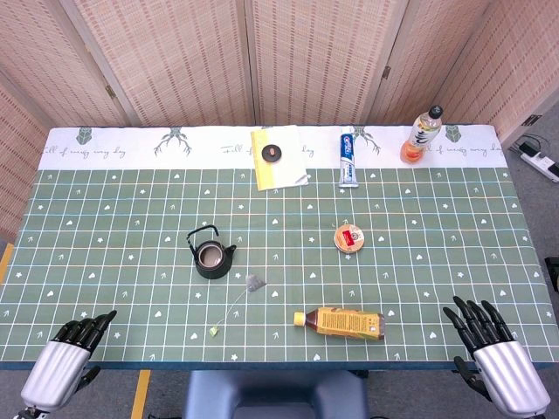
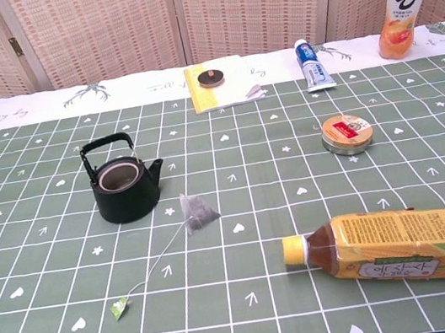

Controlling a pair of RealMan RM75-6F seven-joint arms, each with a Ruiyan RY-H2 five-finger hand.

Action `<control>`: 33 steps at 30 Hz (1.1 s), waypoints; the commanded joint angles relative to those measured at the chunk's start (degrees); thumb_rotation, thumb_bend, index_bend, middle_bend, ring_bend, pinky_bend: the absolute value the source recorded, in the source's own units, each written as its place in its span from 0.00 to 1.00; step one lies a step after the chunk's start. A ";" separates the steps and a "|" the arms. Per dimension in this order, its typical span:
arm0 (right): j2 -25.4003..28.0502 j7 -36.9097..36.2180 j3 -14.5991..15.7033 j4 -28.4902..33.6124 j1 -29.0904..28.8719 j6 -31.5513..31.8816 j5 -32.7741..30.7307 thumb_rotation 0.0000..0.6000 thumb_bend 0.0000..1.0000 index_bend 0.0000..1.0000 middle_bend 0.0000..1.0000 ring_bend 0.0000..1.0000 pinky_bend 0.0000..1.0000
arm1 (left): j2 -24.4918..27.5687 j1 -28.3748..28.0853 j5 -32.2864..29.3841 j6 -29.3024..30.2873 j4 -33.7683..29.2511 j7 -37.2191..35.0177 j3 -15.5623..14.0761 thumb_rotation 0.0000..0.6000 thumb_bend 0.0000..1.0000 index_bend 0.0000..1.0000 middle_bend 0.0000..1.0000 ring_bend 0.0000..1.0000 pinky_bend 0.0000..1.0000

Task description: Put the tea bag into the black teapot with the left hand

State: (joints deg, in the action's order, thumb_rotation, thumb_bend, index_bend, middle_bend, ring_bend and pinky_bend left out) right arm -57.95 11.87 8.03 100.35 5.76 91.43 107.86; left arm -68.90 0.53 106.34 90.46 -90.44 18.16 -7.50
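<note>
- One tea bag [image 2: 198, 211], one black teapot [image 2: 124, 187], lid off.
- Bag's string runs diagonally, near-left tag toward the pot.
- Left hand [image 1: 72, 347] and right hand [image 1: 489, 346]: fingers spread, empty.

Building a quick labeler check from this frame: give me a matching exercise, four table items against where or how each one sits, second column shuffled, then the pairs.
Column 1
1. black teapot
2. tea bag
3. yellow-capped bottle
4. orange drink bottle

Column 2
A. standing upright at the far right, on the white strip of the tablecloth
B. lying on its side near the front edge
C. lid off, handle raised
D. flat on the cloth just right of the teapot, string trailing toward the front edge

Pairs: 1-C, 2-D, 3-B, 4-A
</note>
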 commanded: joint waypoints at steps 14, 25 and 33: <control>0.15 -0.26 -0.10 0.06 0.13 0.42 -0.17 1.00 0.42 0.00 0.00 0.00 0.00 | 0.22 -1.08 0.75 -1.90 -0.49 -0.49 -0.64 1.00 0.06 0.00 0.18 0.25 0.33; 0.07 0.47 -0.55 0.91 -1.13 -2.23 -1.56 1.00 0.42 0.00 0.00 0.00 0.00 | 6.96 -7.67 0.06 -13.23 -12.51 -6.61 -2.91 1.00 0.06 0.00 0.26 0.39 0.51; 0.56 -1.01 -0.27 0.54 -0.75 -0.48 -0.43 1.00 0.42 0.00 0.00 0.00 0.00 | 7.82 -15.45 -0.94 -19.58 -15.31 -18.98 -0.31 1.00 0.07 0.00 0.73 0.71 0.81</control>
State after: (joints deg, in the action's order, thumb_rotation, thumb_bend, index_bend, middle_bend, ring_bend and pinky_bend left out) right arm -57.40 10.87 7.74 100.90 5.01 90.97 107.44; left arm -61.23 -12.04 105.70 73.13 -104.26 3.87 -8.81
